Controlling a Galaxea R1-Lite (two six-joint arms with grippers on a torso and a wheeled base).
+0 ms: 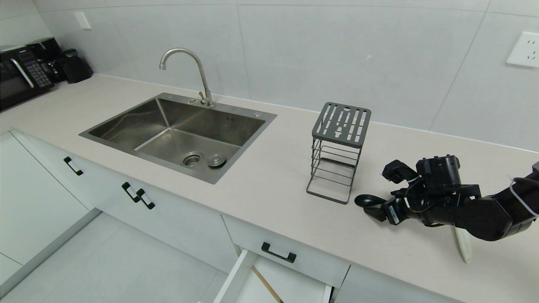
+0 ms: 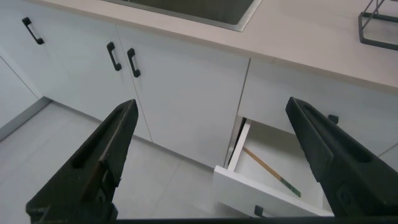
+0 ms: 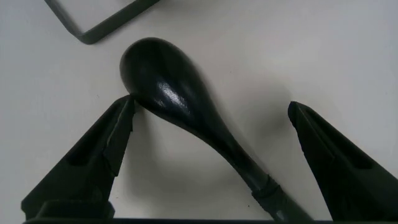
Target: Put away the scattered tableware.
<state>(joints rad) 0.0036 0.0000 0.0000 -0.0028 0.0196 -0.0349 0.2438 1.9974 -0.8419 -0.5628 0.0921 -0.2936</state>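
Black spoon (image 3: 165, 81) lies flat on the counter (image 1: 261, 181) just beside the rack (image 1: 339, 139); the right gripper (image 3: 211, 112) straddles its neck, fingers apart, probably lined up to grasp; left gripper (image 2: 211, 106) gapes toward the pulled-out drawer (image 2: 267, 180)

You have a steel sink (image 1: 219, 122) set into the pale countertop (image 1: 273, 176), with a curved faucet (image 1: 203, 84) at its back rim and a drain (image 1: 193, 159) and round stopper (image 1: 217, 160) side by side in its floor. At the counter's far left stand a black microwave (image 1: 21, 75) and a smaller black appliance (image 1: 76, 65) beside it. Below the sink you see white cabinet doors (image 1: 54, 181) with black handles, and a white socket (image 1: 523, 49) on the tiled wall at the right
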